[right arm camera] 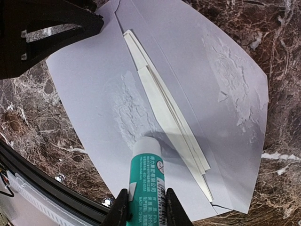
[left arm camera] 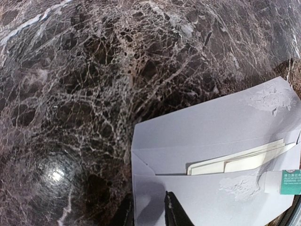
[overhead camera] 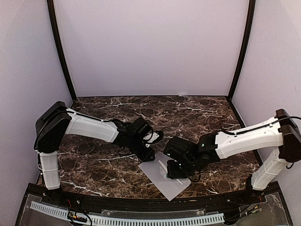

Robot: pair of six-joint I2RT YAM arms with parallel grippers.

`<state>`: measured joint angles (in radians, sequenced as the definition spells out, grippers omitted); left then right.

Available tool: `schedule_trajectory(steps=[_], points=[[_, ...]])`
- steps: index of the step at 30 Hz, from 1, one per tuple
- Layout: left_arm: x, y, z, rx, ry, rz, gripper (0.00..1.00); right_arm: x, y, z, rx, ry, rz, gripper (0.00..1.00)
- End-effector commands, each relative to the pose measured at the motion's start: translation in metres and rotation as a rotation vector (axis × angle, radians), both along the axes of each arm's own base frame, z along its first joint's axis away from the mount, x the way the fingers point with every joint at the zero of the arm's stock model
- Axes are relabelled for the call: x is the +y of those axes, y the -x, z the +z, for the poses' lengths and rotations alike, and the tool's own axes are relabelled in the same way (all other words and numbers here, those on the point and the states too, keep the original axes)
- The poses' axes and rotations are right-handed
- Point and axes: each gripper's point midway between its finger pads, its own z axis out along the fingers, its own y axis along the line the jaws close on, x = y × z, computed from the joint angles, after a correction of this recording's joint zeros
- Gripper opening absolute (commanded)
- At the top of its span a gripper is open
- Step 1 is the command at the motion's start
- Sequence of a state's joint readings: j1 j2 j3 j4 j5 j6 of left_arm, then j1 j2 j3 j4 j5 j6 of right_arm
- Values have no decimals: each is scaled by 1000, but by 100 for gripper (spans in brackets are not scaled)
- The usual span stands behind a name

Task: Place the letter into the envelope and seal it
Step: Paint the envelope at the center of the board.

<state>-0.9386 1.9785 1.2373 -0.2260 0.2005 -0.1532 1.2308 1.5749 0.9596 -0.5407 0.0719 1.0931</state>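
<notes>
Teal-and-white glue stick sits clenched in my right hand at the bottom of the right wrist view. Its white tip is down on the grey envelope, beside a rough smeared patch. Just beyond the tip, the cream letter lies tucked into the envelope's pocket along the fold, its long edge showing. Farther off, my left hand is at the envelope's corner, fingers narrowly apart; I cannot tell whether it pinches the paper. Dark marble desk lies beneath.
</notes>
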Motion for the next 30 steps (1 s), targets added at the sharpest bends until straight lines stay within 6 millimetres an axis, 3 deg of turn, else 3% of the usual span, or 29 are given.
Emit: schedule_trajectory(steps=[1, 23, 30], points=[[18, 29, -36, 124, -103, -34, 22, -1, -5, -10, -21, 60, -1, 0], [18, 30, -37, 131, -105, -41, 21, 14, -47, -21, -64, 76, -40, 0], [19, 31, -39, 138, -108, -40, 22, 28, -58, -14, -81, 40, -29, 0]])
